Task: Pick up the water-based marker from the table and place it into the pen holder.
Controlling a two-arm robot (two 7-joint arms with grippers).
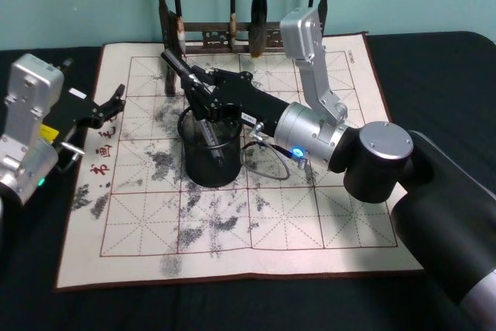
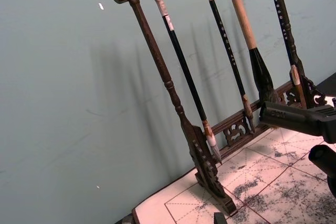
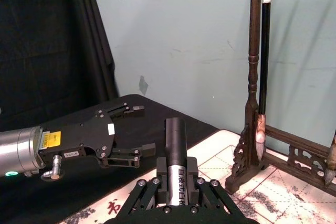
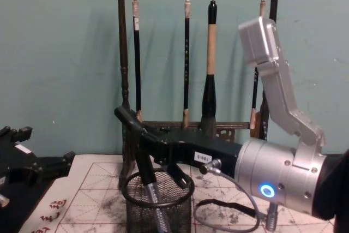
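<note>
While the head view looks down into the holder point(image 1: 209, 153) on the mat point(image 1: 325, 222), the chest view shows the marker point(image 4: 143, 159) slanting over it, its tip at the rim. Reaching in from the right, the right gripper point(image 1: 195, 97) is clamped on the marker above the holder. At the mat's left edge, the left gripper point(image 1: 108, 106) rests with jaws spread.

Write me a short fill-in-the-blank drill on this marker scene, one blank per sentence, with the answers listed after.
1. The right gripper holds the marker with its lower end at the rim of the ____.
2. The pen holder stands on the mat, which is printed with a red ____.
3. The left gripper, at the mat's left edge, is ____.
4. Behind the pen holder, brushes hang from the wooden ____.

Answers: pen holder; grid; open; rack
</note>
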